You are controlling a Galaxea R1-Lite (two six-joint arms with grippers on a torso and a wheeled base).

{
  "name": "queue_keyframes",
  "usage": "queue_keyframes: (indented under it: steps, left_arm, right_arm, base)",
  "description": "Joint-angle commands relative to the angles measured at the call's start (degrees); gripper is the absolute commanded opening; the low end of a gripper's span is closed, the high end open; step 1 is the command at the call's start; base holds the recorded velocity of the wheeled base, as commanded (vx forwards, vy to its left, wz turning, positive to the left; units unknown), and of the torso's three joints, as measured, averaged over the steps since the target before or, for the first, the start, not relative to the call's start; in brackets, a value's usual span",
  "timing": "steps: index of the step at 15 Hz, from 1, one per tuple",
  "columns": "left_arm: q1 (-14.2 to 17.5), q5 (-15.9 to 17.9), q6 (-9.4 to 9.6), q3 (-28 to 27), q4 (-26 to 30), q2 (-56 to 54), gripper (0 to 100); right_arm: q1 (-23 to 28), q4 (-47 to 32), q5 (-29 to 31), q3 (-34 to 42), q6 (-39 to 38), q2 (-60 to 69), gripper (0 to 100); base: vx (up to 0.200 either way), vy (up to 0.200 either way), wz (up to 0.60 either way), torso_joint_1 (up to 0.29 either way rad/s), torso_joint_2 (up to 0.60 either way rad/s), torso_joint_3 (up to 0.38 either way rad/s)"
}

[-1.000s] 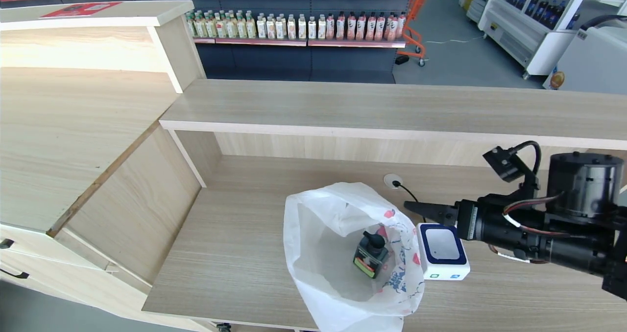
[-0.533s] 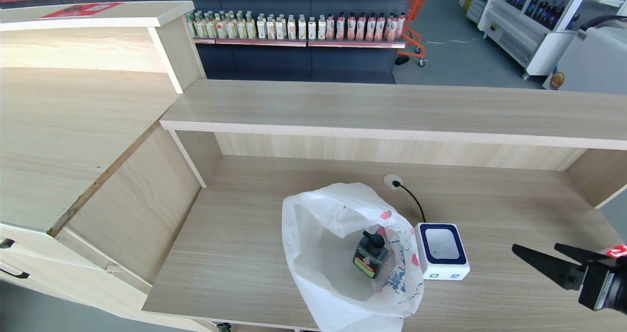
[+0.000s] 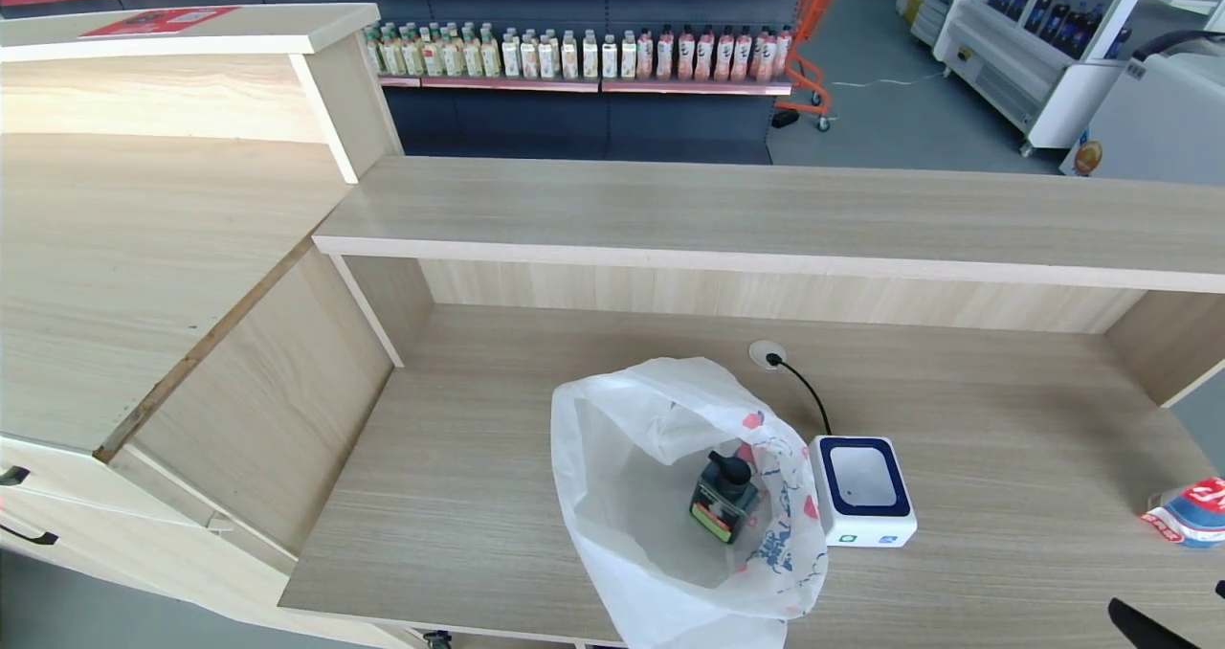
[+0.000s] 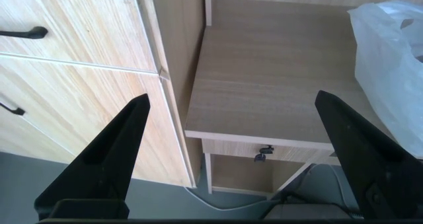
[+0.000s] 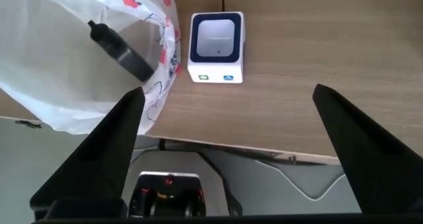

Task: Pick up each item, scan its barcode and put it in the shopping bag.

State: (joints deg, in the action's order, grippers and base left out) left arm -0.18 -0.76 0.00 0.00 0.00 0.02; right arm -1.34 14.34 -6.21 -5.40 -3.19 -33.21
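A white plastic shopping bag (image 3: 660, 496) stands open on the wooden counter (image 3: 1005, 419), with a dark pump bottle (image 3: 724, 507) lying inside it. The white barcode scanner (image 3: 863, 491) with a dark-framed window sits right beside the bag. A red, white and blue packet (image 3: 1190, 513) lies at the counter's right edge. My right gripper (image 5: 231, 154) is open, held off the counter's front edge, facing the scanner (image 5: 217, 47) and the bag (image 5: 73, 59). My left gripper (image 4: 241, 154) is open too, raised in front of the counter's left end, beside the bag (image 4: 393, 59).
A raised ledge (image 3: 766, 213) runs behind the work surface, and a side panel (image 3: 268, 391) closes its left end. Drawers (image 4: 73, 65) stand left of the counter. The scanner's black cable (image 3: 799, 386) leads to a grommet behind it.
My right arm has drawn back from beside the scanner toward me, out past the lower right of the head view. That uncovered the red, white and blue packet at the right edge.
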Motion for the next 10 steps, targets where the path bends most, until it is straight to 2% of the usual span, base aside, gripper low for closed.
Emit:
queue_keyframes:
  steps: [1, 5, 7, 9, 10]
  left_arm:
    - [0.0, 0.0, 0.00, 0.0, 0.0, 0.0, 100]
    - [0.0, 0.0, 0.00, 0.0, 0.0, 0.0, 100]
    - [0.0, 0.0, 0.00, 0.0, 0.0, 0.0, 100]
    - [0.0, 0.0, 0.00, 0.0, 0.0, 0.0, 100]
    - [0.0, 0.0, 0.00, 0.0, 0.0, 0.0, 100]
  right_arm:
    - [0.5, -5.3, 0.8, 0.7, 0.2, 9.7, 100]
    - [3.8, -9.7, 1.7, 5.4, 0.1, 25.4, 100]
    - [3.4, -14.2, 1.5, 4.8, 0.6, 29.3, 100]
    - [3.5, -12.3, 5.9, 5.3, 0.4, 29.3, 100]
    - [3.4, -12.2, 6.2, 5.3, -0.2, 29.3, 100]
  base:
    - [0.000, 0.000, 0.00, 0.000, 0.00, 0.000]
    - [0.000, 0.000, 0.00, 0.000, 0.00, 0.000]
    - [0.000, 0.000, 0.00, 0.000, 0.00, 0.000]
    - [0.000, 0.000, 0.00, 0.000, 0.00, 0.000]
    - [0.000, 0.000, 0.00, 0.000, 0.00, 0.000]
